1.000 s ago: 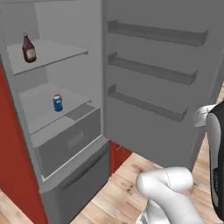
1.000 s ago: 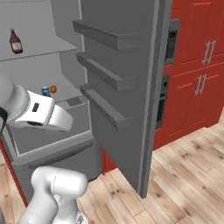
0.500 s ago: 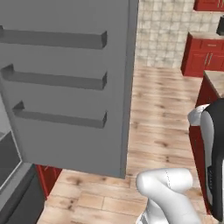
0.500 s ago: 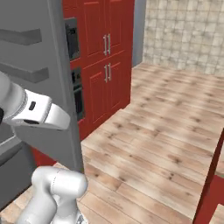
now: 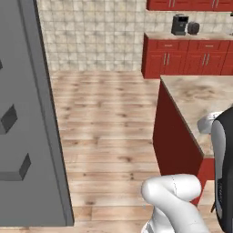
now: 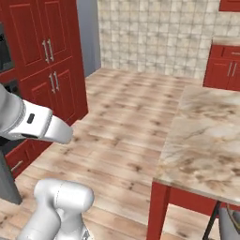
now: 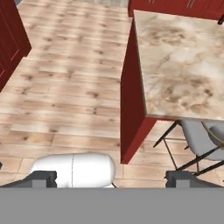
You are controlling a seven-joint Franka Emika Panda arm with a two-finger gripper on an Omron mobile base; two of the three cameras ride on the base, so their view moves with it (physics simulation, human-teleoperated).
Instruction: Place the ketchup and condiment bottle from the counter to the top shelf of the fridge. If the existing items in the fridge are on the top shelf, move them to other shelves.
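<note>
Marbled stone counter (image 7: 183, 65), matt wood-plank floor (image 7: 65, 78), glossy red cabinets (image 6: 51, 61)

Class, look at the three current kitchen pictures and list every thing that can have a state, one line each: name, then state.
Tall grey fridge door: swung open, its edge facing the room.
Red wall cabinet doors with metal handles: closed.
Red base cabinet doors under the far counter: closed.
Robot's two-finger gripper: open, holding nothing.
Beige marbled stone counter: bare where visible.
</note>
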